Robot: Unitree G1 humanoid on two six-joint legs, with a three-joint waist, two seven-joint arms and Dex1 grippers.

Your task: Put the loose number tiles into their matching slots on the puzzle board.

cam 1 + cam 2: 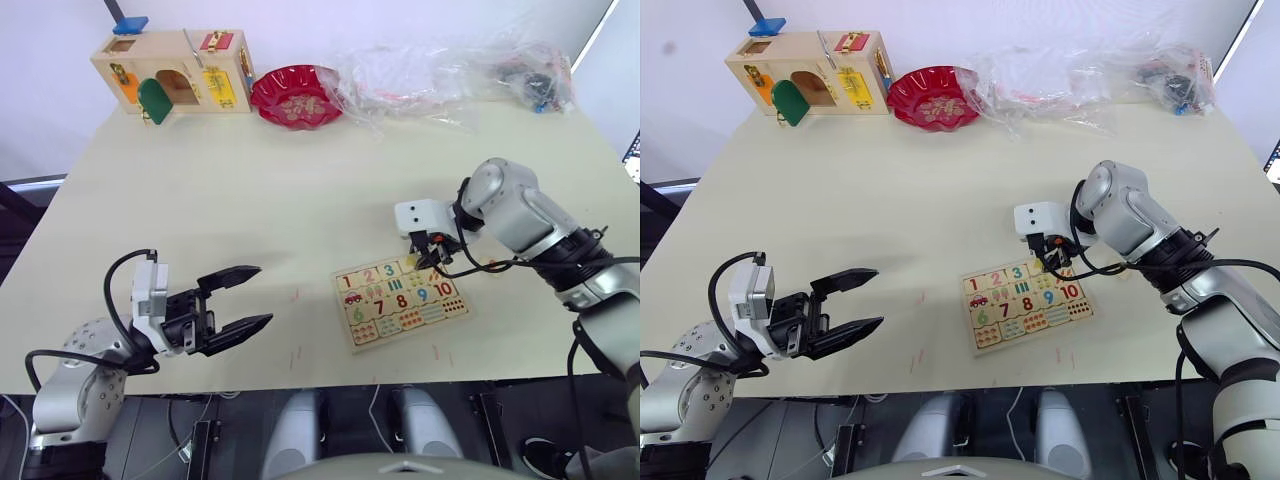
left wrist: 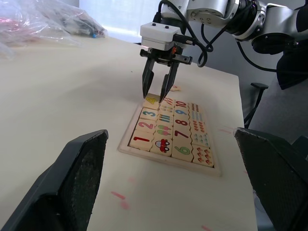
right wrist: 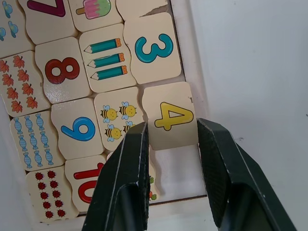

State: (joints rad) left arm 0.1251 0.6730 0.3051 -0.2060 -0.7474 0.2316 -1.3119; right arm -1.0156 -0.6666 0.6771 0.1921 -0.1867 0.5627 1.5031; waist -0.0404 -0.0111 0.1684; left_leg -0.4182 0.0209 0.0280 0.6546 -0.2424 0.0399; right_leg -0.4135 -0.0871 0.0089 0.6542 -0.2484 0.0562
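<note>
The right pincer point(image 3: 166, 144), fingers straddling the 4 tile point(image 3: 169, 117), sits over the board's point(image 1: 400, 300) two-o'clock corner; left pincer point(image 1: 245, 297) idles released.

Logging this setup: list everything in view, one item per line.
Puzzle board: one, pale wood, table's near right.
4 tile: one, yellow digit, tilted at board's top row, between right fingers.
Latch box: one, wood with coloured doors, far left.
Bowl: one, red, beside box.
Plastic bags: clear heap, far right.
Table: one, cream.
Left gripper: black, open, near left.
Right gripper: black, around the tile.
</note>
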